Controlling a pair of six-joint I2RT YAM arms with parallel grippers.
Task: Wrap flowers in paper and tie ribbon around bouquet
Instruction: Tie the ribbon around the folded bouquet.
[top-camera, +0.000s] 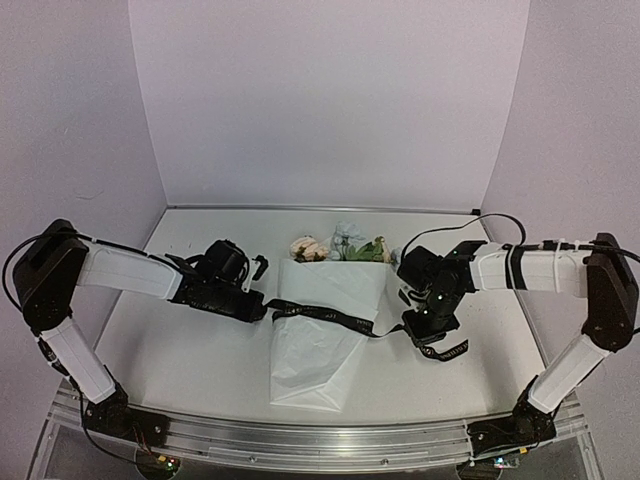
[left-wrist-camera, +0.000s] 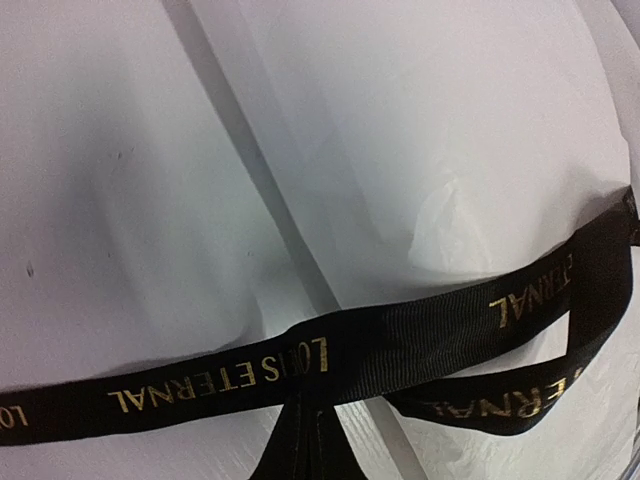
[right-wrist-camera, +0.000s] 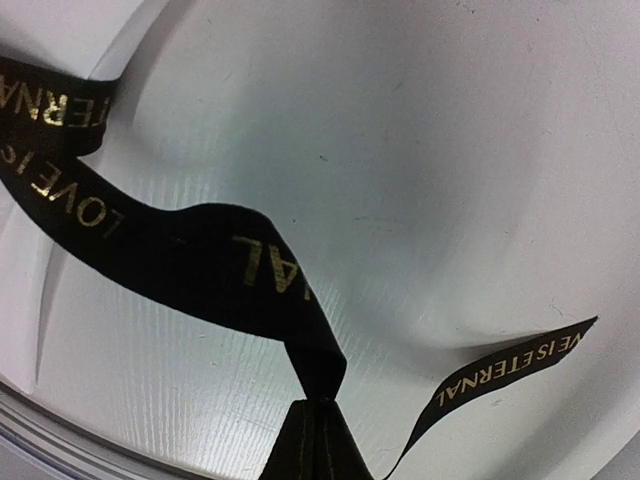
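1. Pinching the ribbon (top-camera: 325, 317) just left of the bouquet (top-camera: 318, 300), the left gripper (top-camera: 262, 306) has its fingers pressed together on the black band. Gold lettering is readable in its wrist view.
2. Bouquet lies mid-bench (top-camera: 190, 350), lengthwise front to back. The white paper (top-camera: 310, 365) is wrapped round the stems, and the flowers (top-camera: 340, 247), peach and pale blue with green leaves, stick out of the bouquet's far end.
3. Ribbon runs across the top of the bouquet's paper, touching it and slanting slightly nearer toward the right side.
4. Right gripper (top-camera: 410, 330) sits just right of the bouquet, fingers clamped on the ribbon. The band rises from its tips, and a short free tail curls off on the side away from the bouquet.
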